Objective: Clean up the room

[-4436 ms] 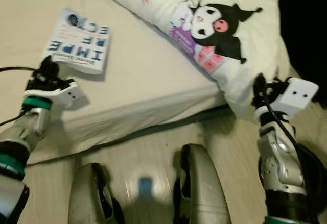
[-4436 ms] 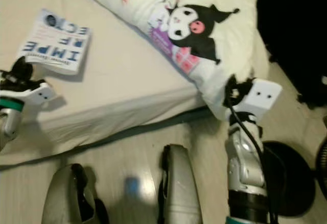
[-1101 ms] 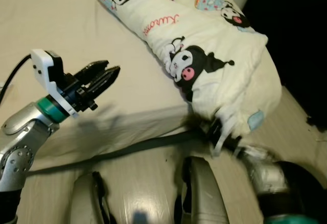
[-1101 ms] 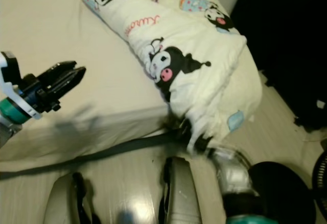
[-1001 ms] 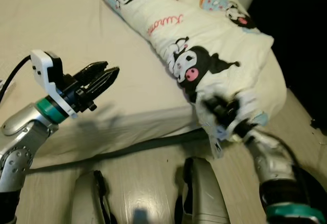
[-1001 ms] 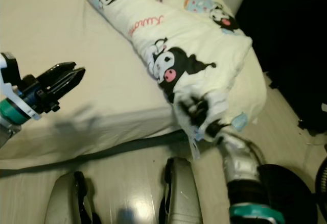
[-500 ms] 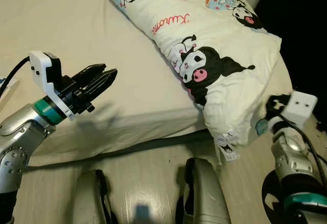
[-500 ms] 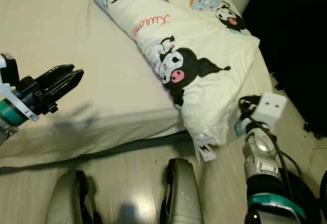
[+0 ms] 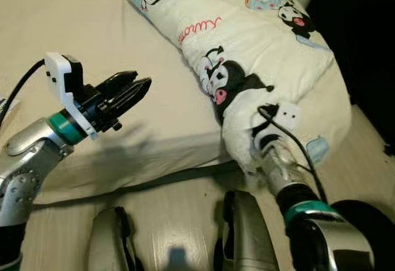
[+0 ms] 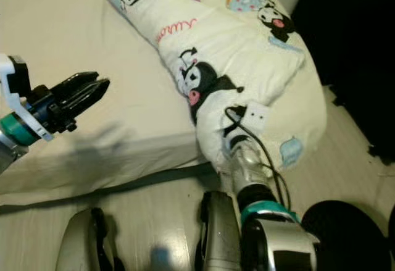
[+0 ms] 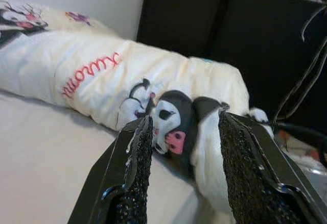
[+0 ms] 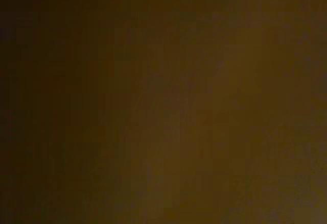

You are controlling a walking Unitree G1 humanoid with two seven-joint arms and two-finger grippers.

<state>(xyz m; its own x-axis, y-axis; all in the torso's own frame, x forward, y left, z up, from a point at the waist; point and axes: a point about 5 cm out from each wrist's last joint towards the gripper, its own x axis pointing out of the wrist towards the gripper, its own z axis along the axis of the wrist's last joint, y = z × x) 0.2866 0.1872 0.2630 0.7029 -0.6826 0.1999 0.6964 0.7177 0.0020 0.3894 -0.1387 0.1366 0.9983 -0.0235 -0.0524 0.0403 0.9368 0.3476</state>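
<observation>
A rolled cream blanket (image 9: 247, 42) printed with black cartoon figures lies along the right side of the bed (image 9: 74, 24), its near end hanging over the bed's front corner. My right gripper (image 9: 262, 134) is pushed into that near end, buried in the fabric, and the right wrist view is a dark brown blur. My left gripper (image 9: 145, 86) hovers open over the bare sheet to the blanket's left, pointing at it. In the left wrist view the left gripper (image 11: 185, 119) frames the blanket (image 11: 168, 117) with nothing between the fingers.
Pale wooden floor (image 9: 179, 209) runs along the front of the bed, with my two grey legs (image 9: 247, 234) on it. A dark area (image 9: 364, 36) lies right of the bed, and a black round base (image 10: 345, 228) sits on the floor at the lower right.
My right arm swung from the blanket's right side to its front end and pressed in, bunching the fabric. The left gripper stayed open and shifted a little up and right.
</observation>
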